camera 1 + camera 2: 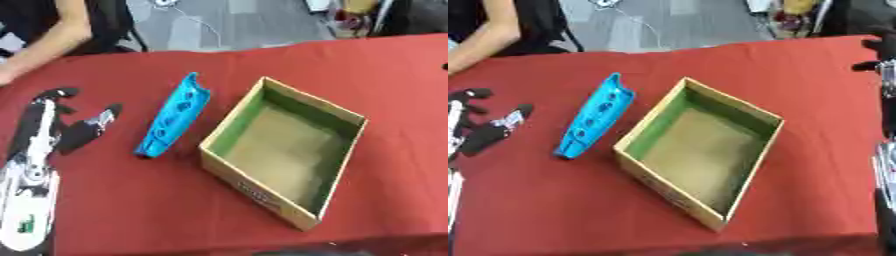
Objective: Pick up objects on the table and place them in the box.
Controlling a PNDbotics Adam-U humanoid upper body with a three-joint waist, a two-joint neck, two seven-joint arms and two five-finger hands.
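The blue object (172, 116) lies on the red table (114, 200) at centre-left of the frame, just beside the empty box (289, 150), so nothing looks placed yet, while the left hand (66, 125) at the left edge holds nothing with fingers spread, and the right hand (881, 55) at the right edge is too cut off to tell.

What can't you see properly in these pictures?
- Right robot hand: cut off by the right eye view's right edge; fingers unclear.
- Blue object: blurred; only a long shape with holes shows.
- Box: print on its front wall is blurred and unreadable.
- Left robot hand: fingertips blurred.
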